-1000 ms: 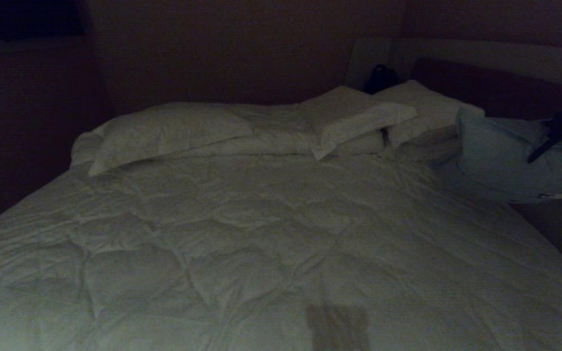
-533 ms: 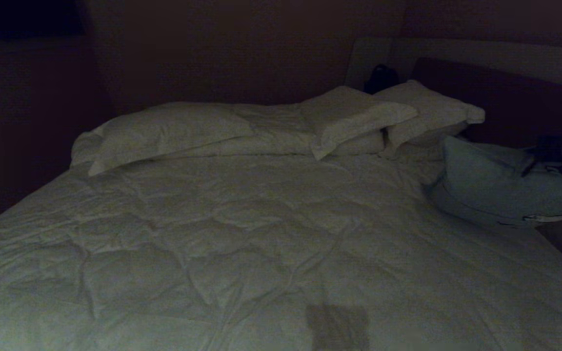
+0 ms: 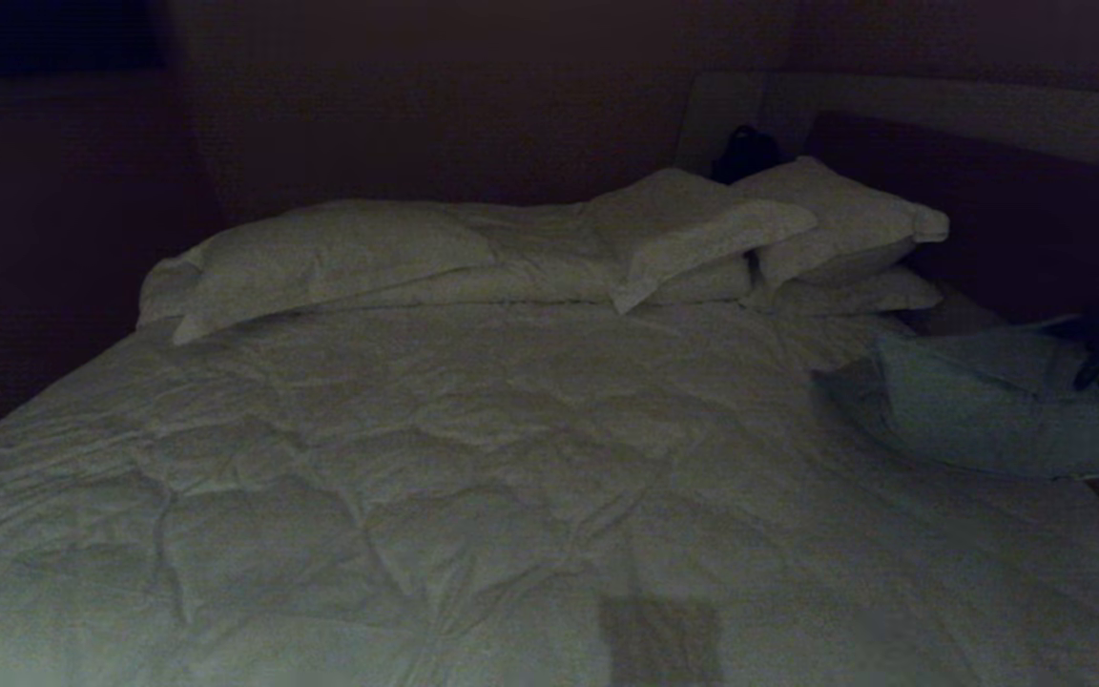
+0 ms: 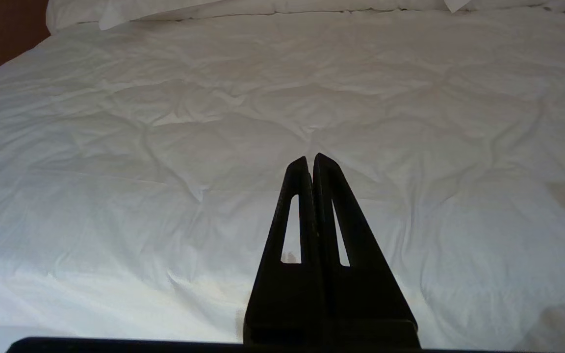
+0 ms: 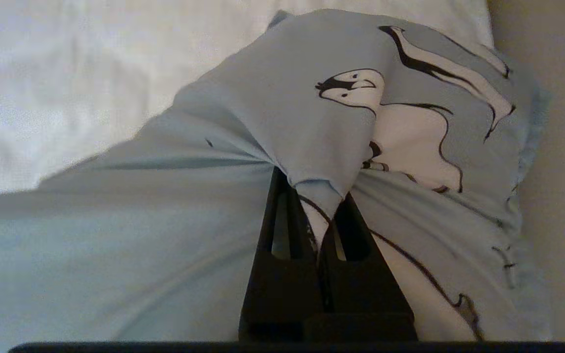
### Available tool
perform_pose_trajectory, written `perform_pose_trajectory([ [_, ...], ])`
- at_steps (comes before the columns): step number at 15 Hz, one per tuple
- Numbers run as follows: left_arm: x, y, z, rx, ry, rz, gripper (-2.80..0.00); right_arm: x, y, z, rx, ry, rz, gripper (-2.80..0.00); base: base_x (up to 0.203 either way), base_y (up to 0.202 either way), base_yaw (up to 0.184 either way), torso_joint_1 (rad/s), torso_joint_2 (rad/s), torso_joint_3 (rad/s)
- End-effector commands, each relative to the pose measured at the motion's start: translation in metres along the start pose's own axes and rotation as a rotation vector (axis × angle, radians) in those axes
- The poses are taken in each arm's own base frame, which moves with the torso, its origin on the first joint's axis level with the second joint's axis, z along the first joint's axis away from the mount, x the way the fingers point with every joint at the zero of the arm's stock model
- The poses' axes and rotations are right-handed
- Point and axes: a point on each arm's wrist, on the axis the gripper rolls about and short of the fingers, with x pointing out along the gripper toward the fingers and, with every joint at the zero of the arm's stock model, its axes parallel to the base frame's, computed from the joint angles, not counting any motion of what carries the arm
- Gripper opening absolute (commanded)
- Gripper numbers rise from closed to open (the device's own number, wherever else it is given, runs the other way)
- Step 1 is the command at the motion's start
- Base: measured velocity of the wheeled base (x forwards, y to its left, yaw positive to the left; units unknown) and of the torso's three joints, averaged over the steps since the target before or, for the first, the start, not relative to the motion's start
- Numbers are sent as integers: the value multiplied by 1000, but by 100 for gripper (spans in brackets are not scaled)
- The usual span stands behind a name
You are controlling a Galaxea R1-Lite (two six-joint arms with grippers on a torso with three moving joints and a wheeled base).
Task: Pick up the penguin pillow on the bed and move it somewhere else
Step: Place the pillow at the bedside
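One fold of cover fabric was all that held the penguin pillow (image 5: 243,162); the right hand (image 5: 325,211) had its fingers pinched tight on that tuck beside the printed penguins. Risk, as judged: a thin pinch of loose cloth could slide out under the pillow's own weight, or the bulk could drag on the duvet and snag. In the head view the penguin pillow (image 3: 979,410) sagged at the right edge of the frame, its lower side apparently resting on the bed (image 3: 473,458) near the bed's right border, below the white pillows (image 3: 836,229). Left hand (image 4: 312,159) hung closed and empty above the duvet, idle.
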Motion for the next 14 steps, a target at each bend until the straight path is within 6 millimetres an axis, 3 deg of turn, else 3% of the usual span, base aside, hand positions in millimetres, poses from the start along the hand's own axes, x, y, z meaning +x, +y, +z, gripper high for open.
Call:
perform_pose_trajectory([
  [1,0,0,0,-1,0,0,-280,-21,1,-7,-316,-12,40,-280,0,0,0,0,0,0],
  [7,0,0,0,-1,0,0,-280,-9,-32,-45,-333,84,17,-280,0,0,0,0,0,0],
  [14,0,0,0,-1,0,0,-280,23,-103,-105,-226,209,-61,-280,0,0,0,0,0,0],
])
